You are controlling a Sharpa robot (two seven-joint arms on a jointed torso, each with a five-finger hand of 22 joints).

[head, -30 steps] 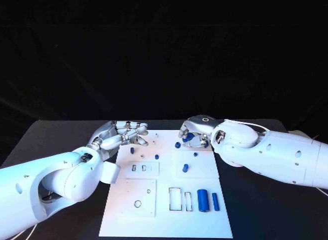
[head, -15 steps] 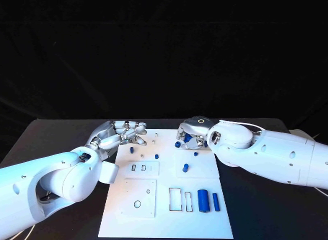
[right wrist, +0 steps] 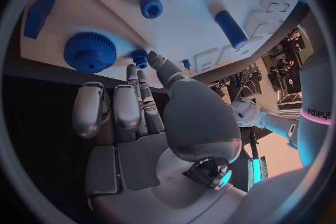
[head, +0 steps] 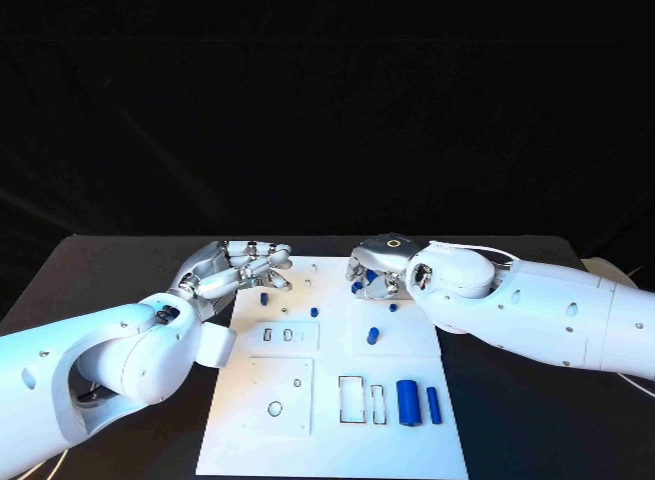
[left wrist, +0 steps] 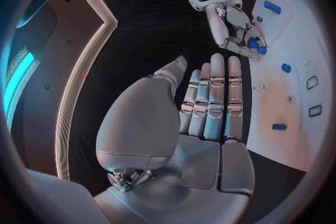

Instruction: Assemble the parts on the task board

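1. Black surface [head: 125,262] under a dark backdrop, carrying a white rectangular task board [head: 334,440] at its middle.
2. Scattered over the board: small blue plastic parts, among them a stout blue cylinder [head: 408,401] and a slimmer blue rod [head: 432,404] near the front right corner, plus a blue peg [head: 370,337] mid-board.
3. Right robot hand [head: 376,272] poised over the board's far edge, fingers bent and thumb close to the fingertips in the right wrist view, tips just beside a small blue knurled piece [right wrist: 140,57] and near a larger blue toothed gear [right wrist: 89,52]; nothing visibly gripped.
4. Left robot hand [head: 241,265] hovering at the board's far left corner, fingers straight and pressed side by side, holding nothing.
5. Step in hand, by appearance: picking up one of the far-edge parts with the right robot hand.
6. Next move likely calling for fingers closing round the small knurled piece, then carrying it to a matching socket.
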